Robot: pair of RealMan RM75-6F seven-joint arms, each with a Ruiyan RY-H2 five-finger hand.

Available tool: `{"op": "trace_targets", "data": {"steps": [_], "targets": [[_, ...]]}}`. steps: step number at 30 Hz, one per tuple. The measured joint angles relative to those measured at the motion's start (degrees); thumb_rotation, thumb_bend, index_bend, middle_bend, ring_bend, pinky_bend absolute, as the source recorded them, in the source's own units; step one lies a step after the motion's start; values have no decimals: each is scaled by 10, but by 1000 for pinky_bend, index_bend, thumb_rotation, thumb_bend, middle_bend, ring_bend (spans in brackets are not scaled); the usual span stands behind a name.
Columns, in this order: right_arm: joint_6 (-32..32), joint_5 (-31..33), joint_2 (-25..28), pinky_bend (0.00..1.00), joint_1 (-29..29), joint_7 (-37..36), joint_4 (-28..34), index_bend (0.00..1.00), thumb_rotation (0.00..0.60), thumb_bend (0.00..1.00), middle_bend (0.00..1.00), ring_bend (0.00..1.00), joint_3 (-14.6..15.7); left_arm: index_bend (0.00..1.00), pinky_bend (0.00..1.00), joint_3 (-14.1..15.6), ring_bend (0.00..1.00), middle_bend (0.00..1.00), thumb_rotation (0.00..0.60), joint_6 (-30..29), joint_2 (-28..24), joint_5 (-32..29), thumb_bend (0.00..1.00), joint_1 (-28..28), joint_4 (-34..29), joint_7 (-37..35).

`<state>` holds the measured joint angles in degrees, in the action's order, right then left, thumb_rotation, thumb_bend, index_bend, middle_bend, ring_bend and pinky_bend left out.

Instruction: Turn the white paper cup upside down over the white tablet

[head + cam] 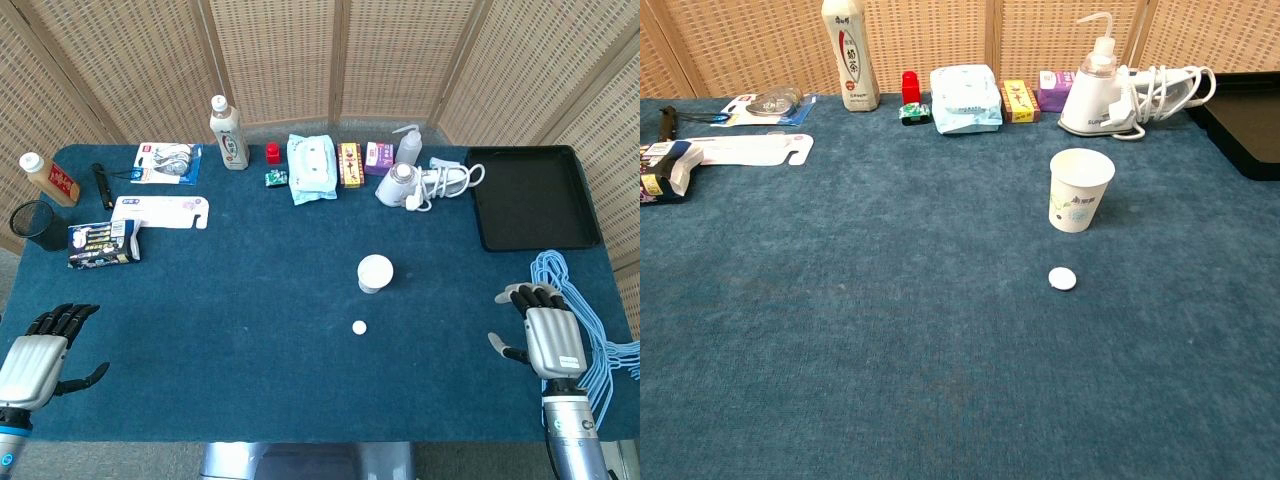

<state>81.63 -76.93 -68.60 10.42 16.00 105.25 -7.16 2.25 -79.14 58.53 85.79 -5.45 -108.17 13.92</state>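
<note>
Blue felt-covered surface (250, 300) carries everything. Black rectangular plastic tray (530, 195) sits at far right, well apart from the work area; a coil of light blue cable (575, 300) lies just beside the right hand.

Right hand (545, 335): flat near the front edge, fingers apart, holding nothing. Left hand (40, 345): likewise spread and empty, far from the task items.

White paper cup (1080, 190) stands upright, mouth up, mid-surface. Small round white tablet (1062, 278) lies near it on the front side, apart from it.

Judgement: nothing grasped yet. The right hand is nearer; take the cup by its side wall, lightly so it does not crush, invert, then lower the rim squarely around the tablet without nudging it.

Back-row bottles, packets and white garment steamer (1130, 90) look clear of the path; the cable may snag the right arm.
</note>
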Motion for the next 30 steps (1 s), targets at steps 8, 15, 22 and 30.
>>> {"op": "trace_targets", "data": {"steps": [8,15,22,30], "targets": [[-7,4,-3,156,3,-7,-4,358,563,261,312,234,-1,119,162,-2,120,180,335,1,2,-2,249,-2,-3,4],[-17,-11,5,162,13,-36,13,358,565,260,312,235,-7,119,163,0,120,181,329,-6,-2,1,248,1,-3,-2],[-74,-1,7,162,52,-100,39,338,569,253,296,232,-33,118,162,-8,120,180,332,-6,-7,0,248,-4,-3,-7],[-185,52,-14,120,147,-99,36,257,565,210,204,171,-70,118,163,-6,120,180,336,2,-2,-1,248,-7,-6,-1]]}}
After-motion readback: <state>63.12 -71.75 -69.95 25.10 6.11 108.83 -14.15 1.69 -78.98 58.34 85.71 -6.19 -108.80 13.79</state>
